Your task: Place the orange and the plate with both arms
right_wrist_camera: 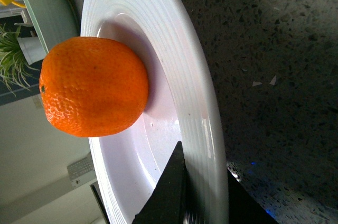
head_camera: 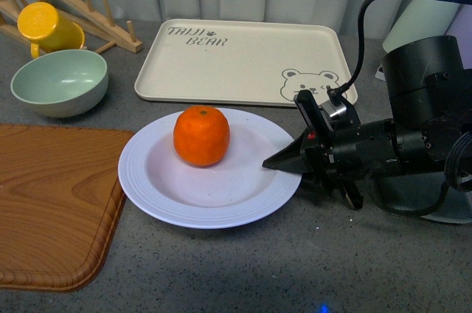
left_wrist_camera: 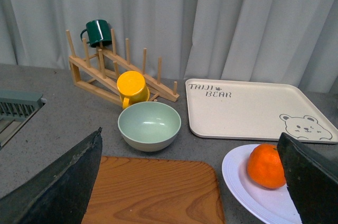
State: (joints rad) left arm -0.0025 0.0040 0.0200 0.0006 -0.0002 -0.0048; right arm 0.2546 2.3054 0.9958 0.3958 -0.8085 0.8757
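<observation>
Right gripper [head_camera: 274, 164] clamps the right rim of the plate [head_camera: 147, 187], the orange [head_camera: 201, 135] resting inside, apart to its left.

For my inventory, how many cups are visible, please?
2: a dark green cup high on the wooden rack, a yellow cup lower, behind the green bowl. Others may be hidden.

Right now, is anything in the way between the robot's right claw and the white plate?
No, nothing is. The right gripper pinches the plate at its rim, one finger on top and one underneath. The orange sits farther in on the plate, clear of it.
</observation>
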